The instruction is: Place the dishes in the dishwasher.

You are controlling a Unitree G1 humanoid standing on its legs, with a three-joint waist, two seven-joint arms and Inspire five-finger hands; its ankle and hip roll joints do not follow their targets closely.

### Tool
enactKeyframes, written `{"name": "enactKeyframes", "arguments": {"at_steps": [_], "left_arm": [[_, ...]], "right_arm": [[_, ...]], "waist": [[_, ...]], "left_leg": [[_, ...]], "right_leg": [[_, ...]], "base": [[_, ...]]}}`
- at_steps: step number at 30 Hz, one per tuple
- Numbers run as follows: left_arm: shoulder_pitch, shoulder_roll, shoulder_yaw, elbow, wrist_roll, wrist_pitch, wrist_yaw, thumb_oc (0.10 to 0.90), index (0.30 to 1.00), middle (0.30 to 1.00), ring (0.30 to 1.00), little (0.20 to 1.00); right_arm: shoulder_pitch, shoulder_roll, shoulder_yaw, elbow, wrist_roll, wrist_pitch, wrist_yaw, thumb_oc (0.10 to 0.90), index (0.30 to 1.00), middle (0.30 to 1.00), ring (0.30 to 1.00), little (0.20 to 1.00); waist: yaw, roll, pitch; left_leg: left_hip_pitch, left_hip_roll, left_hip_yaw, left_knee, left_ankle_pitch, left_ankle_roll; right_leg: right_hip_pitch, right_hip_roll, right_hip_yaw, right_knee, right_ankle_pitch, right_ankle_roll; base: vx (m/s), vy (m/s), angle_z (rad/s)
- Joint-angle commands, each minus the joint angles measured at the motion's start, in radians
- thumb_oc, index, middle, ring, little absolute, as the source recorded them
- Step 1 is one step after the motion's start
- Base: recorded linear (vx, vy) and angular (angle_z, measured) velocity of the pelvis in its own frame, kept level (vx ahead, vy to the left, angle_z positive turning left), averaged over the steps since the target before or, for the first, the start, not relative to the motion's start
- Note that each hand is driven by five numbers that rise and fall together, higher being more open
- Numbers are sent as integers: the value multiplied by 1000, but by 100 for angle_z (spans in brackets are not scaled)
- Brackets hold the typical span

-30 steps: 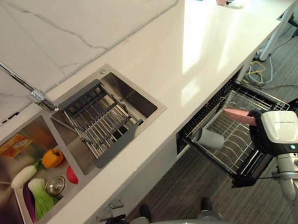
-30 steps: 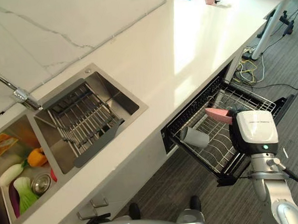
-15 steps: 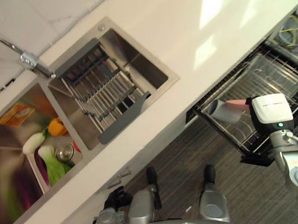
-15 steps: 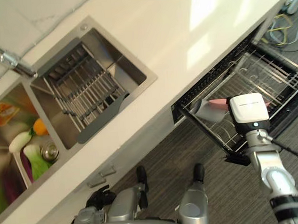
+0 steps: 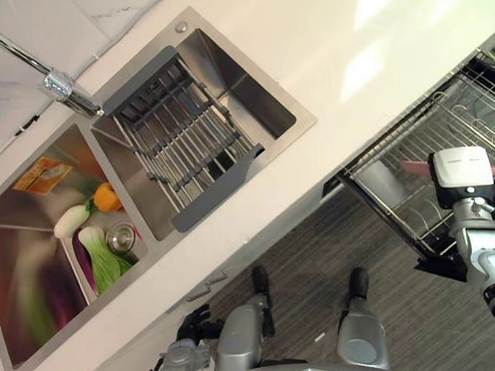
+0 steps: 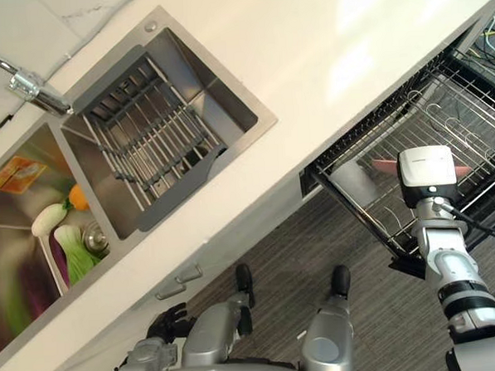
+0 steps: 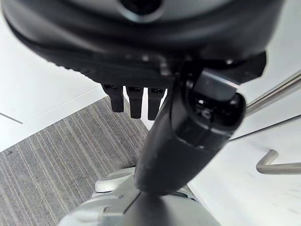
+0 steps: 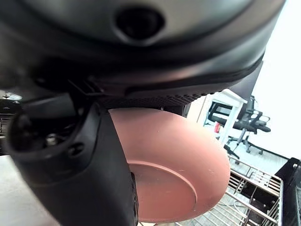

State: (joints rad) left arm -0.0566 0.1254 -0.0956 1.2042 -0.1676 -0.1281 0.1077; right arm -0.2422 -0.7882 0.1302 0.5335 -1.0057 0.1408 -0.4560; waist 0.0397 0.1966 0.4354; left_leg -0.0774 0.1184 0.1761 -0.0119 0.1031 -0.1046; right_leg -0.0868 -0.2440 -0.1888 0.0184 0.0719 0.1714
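head stereo pair: high above, facing down on the white counter (image 5: 323, 40) | both eyes share the sink (image 5: 203, 130) and the pulled-out dishwasher rack (image 6: 427, 134) at the counter's front edge | left wrist: very close, along its hand (image 7: 136, 101), floor beyond | right wrist: very close, along its hand (image 8: 80, 174), pink plate (image 8: 174, 174) and rack beyond

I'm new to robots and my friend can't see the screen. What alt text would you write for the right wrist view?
Seen from very close, the dark right robot hand grips a round pink plate with its thumb across the rim. Past the plate lies the wire dishwasher rack.
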Motion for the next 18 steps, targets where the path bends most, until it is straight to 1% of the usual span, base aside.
{"name": "enactKeyframes", "arguments": {"at_steps": [1, 2, 3, 5, 6, 8, 9, 10, 12, 14, 15, 16, 18], "left_arm": [[4, 10, -29, 43, -10, 2, 1, 800, 900, 900, 900, 900], [4, 10, -31, 43, -10, 3, 1, 800, 900, 900, 900, 900], [1, 7, -30, 43, 10, 7, -3, 800, 900, 900, 900, 900], [1, 5, -28, 40, 14, 11, -3, 800, 900, 900, 900, 900], [1, 5, -28, 40, 14, 11, -3, 800, 900, 900, 900, 900], [-1, 6, -17, 34, 3, 14, -2, 800, 900, 900, 900, 900], [-3, 8, -4, 28, -5, 17, 3, 800, 900, 900, 900, 900], [-3, 10, -6, 28, -6, 17, 3, 800, 900, 900, 900, 900], [-3, 17, 18, 24, -18, 22, 9, 800, 900, 900, 900, 900], [-4, 26, 34, 26, -19, 28, 15, 800, 900, 900, 900, 900], [-4, 27, 33, 26, -19, 28, 15, 800, 900, 900, 900, 900], [-2, 35, 46, 25, -21, 32, 15, 800, 900, 900, 900, 900], [-4, 41, 69, 26, -22, 37, 10, 800, 900, 900, 900, 900]], "right_arm": [[-1, -43, -79, -197, 56, -19, -50, 800, 900, 900, 900, 900], [6, -43, -86, -203, 55, -19, -46, 800, 900, 900, 900, 900], [24, -35, -141, -274, 98, -34, -52, 800, 900, 900, 900, 900], [53, -5, -206, -360, 171, -65, -67, 800, 900, 900, 900, 900], [53, -5, -206, -360, 171, -65, -67, 800, 900, 900, 900, 900], [84, 19, -265, -461, 236, -100, -56, 800, 900, 900, 900, 900], [98, 45, -314, -546, 299, -135, -68, 800, 900, 900, 900, 900], [106, 47, -322, -555, 300, -134, -64, 800, 900, 900, 900, 900], [130, 65, -396, -650, 376, -162, -64, 800, 900, 900, 900, 900], [160, 90, -448, -633, 462, -164, -59, 800, 900, 900, 900, 900], [162, 89, -450, -634, 466, -166, -59, 800, 900, 900, 900, 900], [185, 99, -502, -613, 516, -159, -73, 800, 900, 900, 900, 900], [223, 94, -564, -588, 514, -141, -78, 800, 900, 900, 900, 900]], "waist": [[5, -35, -61], [6, -34, -61], [-3, -36, -61], [-7, -36, -59], [-7, -36, -59], [-8, -42, -60], [-17, -48, -59], [-14, -49, -59], [-30, -61, -59], [-39, -73, -60], [-36, -73, -60], [-45, -80, -61], [-57, -86, -61]], "left_leg": [[-43, 87, -47, 96, -54, -49], [-42, 88, -48, 96, -54, -49], [-41, 90, -48, 96, -54, -49], [-34, 92, -49, 100, -62, -50], [-34, 92, -49, 100, -62, -50], [-38, 96, -48, 100, -58, -50], [-36, 99, -47, 100, -58, -50], [-35, 99, -47, 101, -59, -50], [-30, 104, -42, 101, -60, -51], [-26, 109, -34, 101, -60, -52], [-26, 109, -33, 101, -60, -52], [-19, 114, -25, 101, -62, -53], [-15, 118, -19, 102, -63, -55]], "right_leg": [[-47, -35, -12, 110, -76, 26], [-46, -35, -12, 110, -77, 26], [-46, -32, -12, 113, -80, 24], [-40, -30, -9, 118, -90, 23], [-40, -30, -9, 118, -90, 23], [-44, -27, -7, 115, -84, 22], [-46, -23, -3, 117, -86, 21], [-46, -23, -3, 118, -87, 21], [-52, -14, 8, 126, -90, 20], [-56, -8, 14, 129, -91, 20], [-56, -8, 15, 129, -91, 20], [-60, -3, 22, 133, -92, 20], [-67, 1, 30, 140, -94, 21]], "base": [[0, 0, 0], [31, -32, 0], [0, 0, 0], [21, -9, 1], [0, 0, 0], [2, -18, -2], [0, 0, 0], [0, 0, 0], [7, -7, -3], [10, -12, -6], [17, -11, -10], [10, -7, -14], [2, 0, -16]]}}
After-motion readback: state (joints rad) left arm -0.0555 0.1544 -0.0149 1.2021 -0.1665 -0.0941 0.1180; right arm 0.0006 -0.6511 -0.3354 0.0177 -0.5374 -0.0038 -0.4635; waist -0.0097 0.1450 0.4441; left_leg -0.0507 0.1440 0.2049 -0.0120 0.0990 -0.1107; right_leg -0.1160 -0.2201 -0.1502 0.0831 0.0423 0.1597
